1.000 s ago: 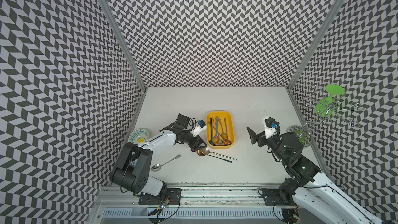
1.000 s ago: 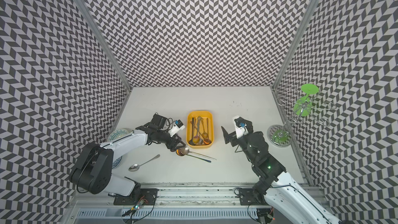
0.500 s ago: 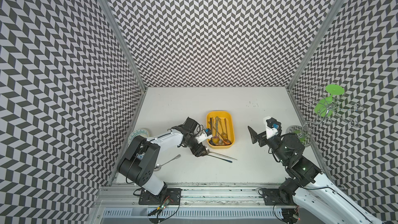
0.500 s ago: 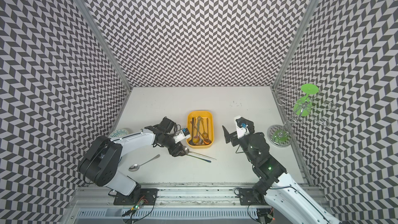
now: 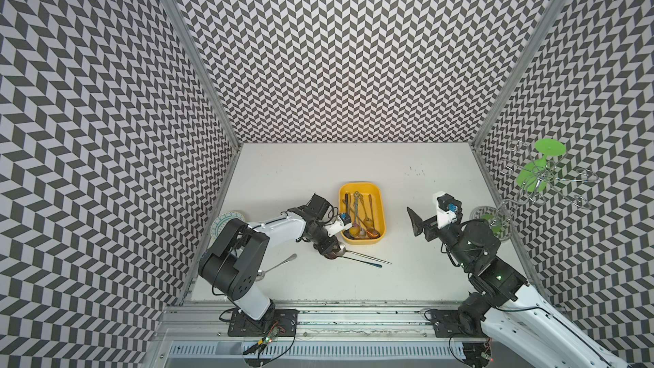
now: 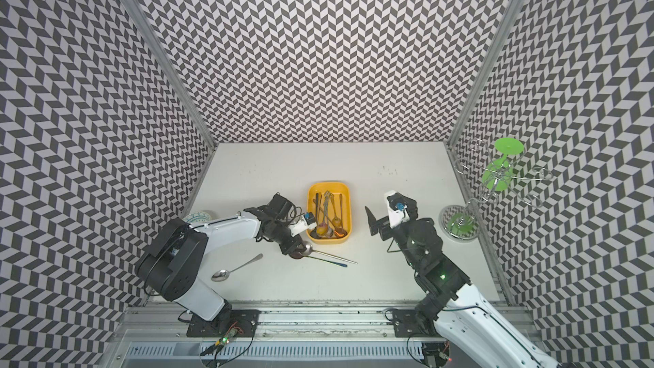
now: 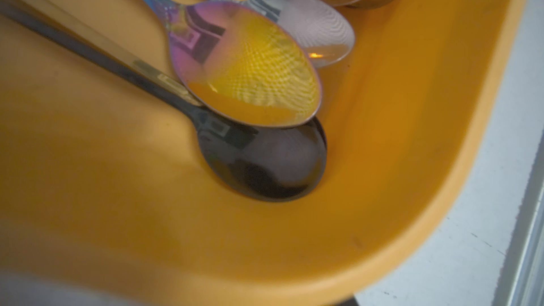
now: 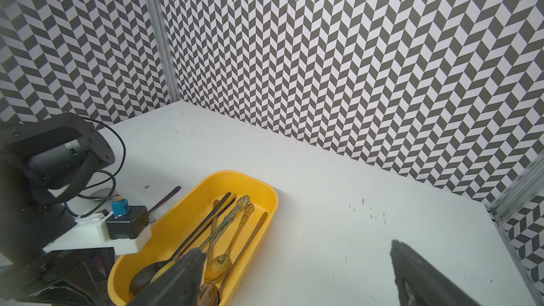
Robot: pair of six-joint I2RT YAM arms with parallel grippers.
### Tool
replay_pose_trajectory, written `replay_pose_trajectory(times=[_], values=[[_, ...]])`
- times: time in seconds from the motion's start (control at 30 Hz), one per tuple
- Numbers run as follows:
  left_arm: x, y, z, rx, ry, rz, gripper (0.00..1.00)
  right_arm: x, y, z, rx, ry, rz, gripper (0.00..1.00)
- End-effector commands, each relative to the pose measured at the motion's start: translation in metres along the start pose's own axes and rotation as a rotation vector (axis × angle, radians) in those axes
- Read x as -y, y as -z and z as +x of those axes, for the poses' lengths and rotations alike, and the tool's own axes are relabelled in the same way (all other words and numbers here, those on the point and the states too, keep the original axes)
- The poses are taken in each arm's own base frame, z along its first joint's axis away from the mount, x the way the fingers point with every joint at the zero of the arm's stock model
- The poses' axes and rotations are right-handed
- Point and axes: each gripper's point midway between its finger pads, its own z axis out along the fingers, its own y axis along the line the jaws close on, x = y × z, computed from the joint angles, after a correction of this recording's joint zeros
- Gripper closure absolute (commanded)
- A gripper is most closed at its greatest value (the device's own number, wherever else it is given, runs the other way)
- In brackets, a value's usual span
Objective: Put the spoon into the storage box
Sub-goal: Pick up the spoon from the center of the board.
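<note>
One storage box (image 6: 348, 207), two spoons (image 6: 308, 249) beside, one silver spoon (image 6: 239, 266) apart

storage box (image 8: 272, 198): spoons (image 8: 232, 225) inside | right claw (image 8: 294, 248): spread wide | left arm (image 8: 59, 154) beside box

Nothing legible in any view. No readable print, label or number on the box (image 5: 383, 207) or anywhere around it.
</note>
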Motion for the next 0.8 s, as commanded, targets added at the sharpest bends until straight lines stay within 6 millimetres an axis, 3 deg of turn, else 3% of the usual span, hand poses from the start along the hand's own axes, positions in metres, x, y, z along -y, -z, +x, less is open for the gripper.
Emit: replay_pose_trajectory(times=[0.0, 0.23, 0.5, 0.77], values=[[0.001, -0.007, 0.013, -0.061, 0.018, -0.004, 0.81, 0.002, 0.002, -0.010, 0.040, -0.004, 0.010, 0.00], [0.002, -0.004, 0.009, -0.050, 0.013, -0.011, 1.00, 0.001, 0.001, -0.009, 0.037, -0.002, 0.011, 0.00], [0.008, 0.007, -0.002, -0.010, -0.007, -0.004, 1.00, 0.001, 0.000, -0.006, 0.023, 0.002, 0.013, 0.00], [0.032, 0.032, -0.013, 0.065, -0.102, 0.058, 1.00, -0.002, -0.004, -0.006, -0.002, -0.001, -0.003, 0.01]])
